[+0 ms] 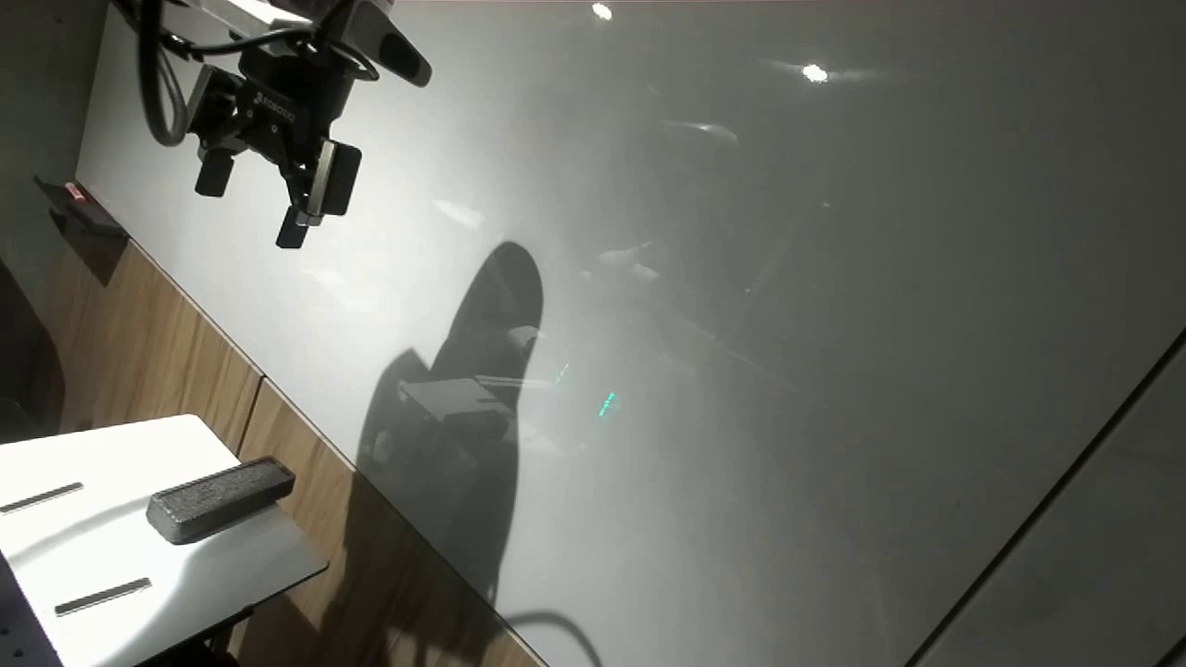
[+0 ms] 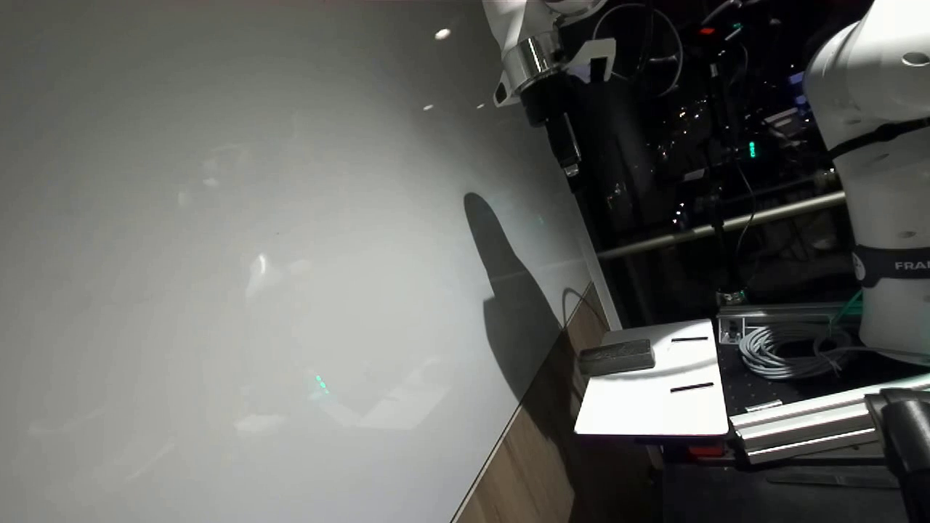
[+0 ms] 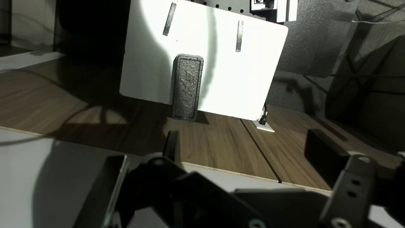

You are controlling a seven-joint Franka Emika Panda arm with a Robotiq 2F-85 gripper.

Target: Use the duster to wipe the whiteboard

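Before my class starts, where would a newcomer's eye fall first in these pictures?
Probably the glossy whiteboard, filling most of both exterior views, with a dark shadow low on it. Next, the grey duster, jutting partly off the white tabletop, and the open, empty hand higher up.

Open air above the duster (image 1: 220, 500)

Both its long sides have free room; the white tabletop (image 1: 83, 547) bars most of its underside, and past the duster's overhanging end the wood panel (image 1: 176, 343) and whiteboard (image 1: 741, 371) block passage.
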